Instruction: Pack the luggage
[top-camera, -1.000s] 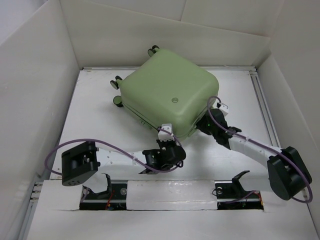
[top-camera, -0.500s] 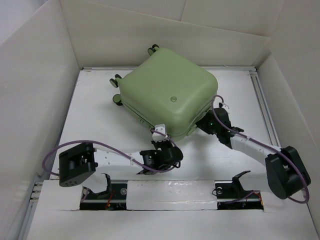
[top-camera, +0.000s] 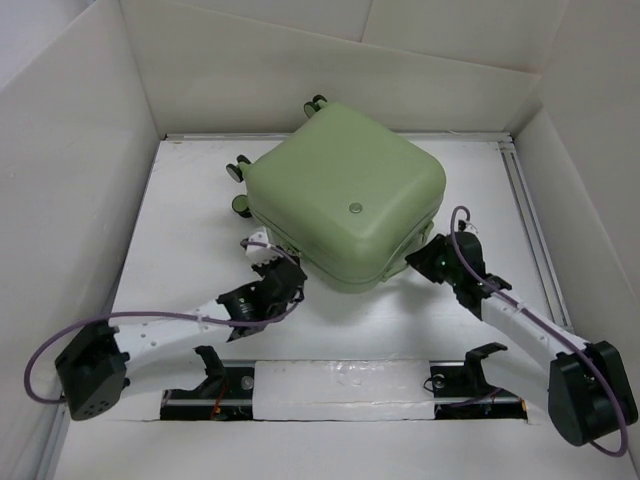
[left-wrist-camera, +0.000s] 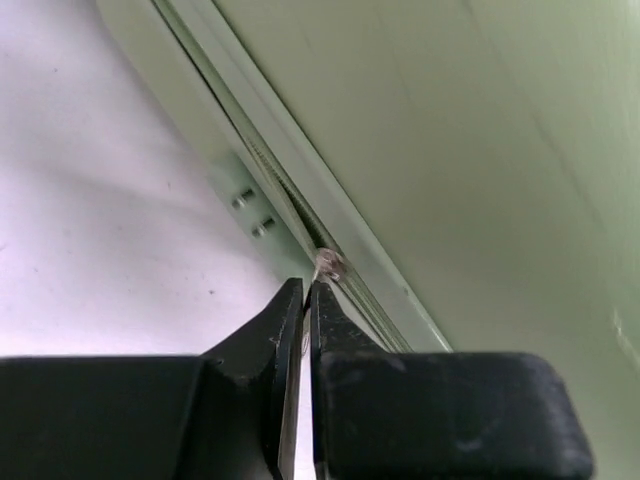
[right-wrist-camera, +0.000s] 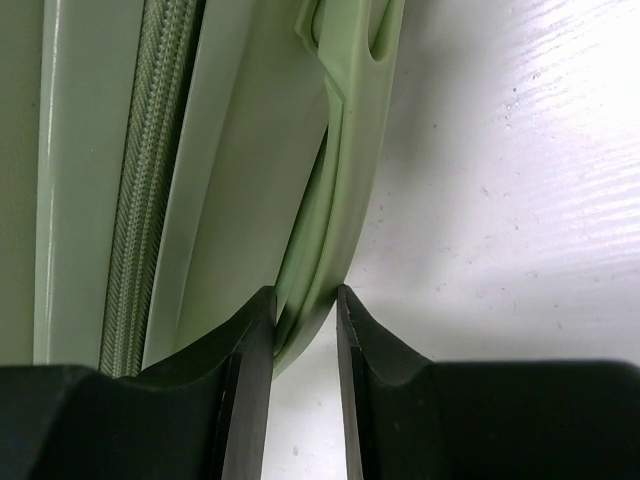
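I have dragged the left gripper (left-wrist-camera: 307, 290), pinched on the zipper pull (left-wrist-camera: 328, 265), leftward round the luggage (top-camera: 345, 195) while the right gripper (right-wrist-camera: 305, 295) clamps its handle (right-wrist-camera: 340, 180); the zipper run seems under way.

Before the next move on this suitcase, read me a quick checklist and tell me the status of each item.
1. Is the left gripper pinched at the zipper pull: ok.
2. Is the right gripper clamped on the handle: ok.
3. Are the luggage shells closed together: ok.
4. Has the zipper been run all the way round: cannot tell.
5. Are the cables clear of the wheels: ok.
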